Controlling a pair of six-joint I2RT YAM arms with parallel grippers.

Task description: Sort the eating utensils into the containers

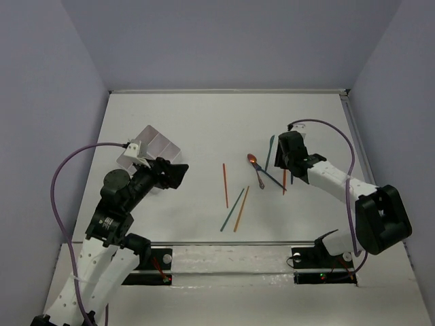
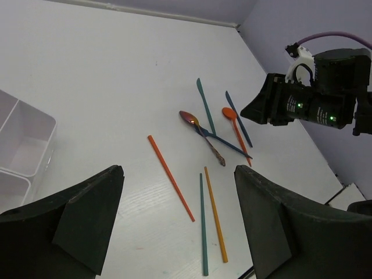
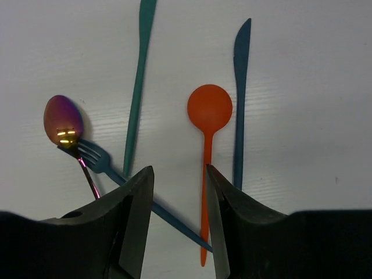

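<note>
The compartment tray lies at the far left; its corner also shows in the left wrist view. My left gripper is open and empty, held above the table beside the tray. A red stick, a teal stick and an orange stick lie mid-table. My right gripper is open and empty, low over a shiny spoon, a blue fork, a teal knife, an orange spoon and a blue knife.
The blue fork's handle crosses the orange spoon's handle under my right fingers. The shiny spoon lies just left of my right gripper. Grey walls enclose the white table on three sides. A purple cable loops from each arm.
</note>
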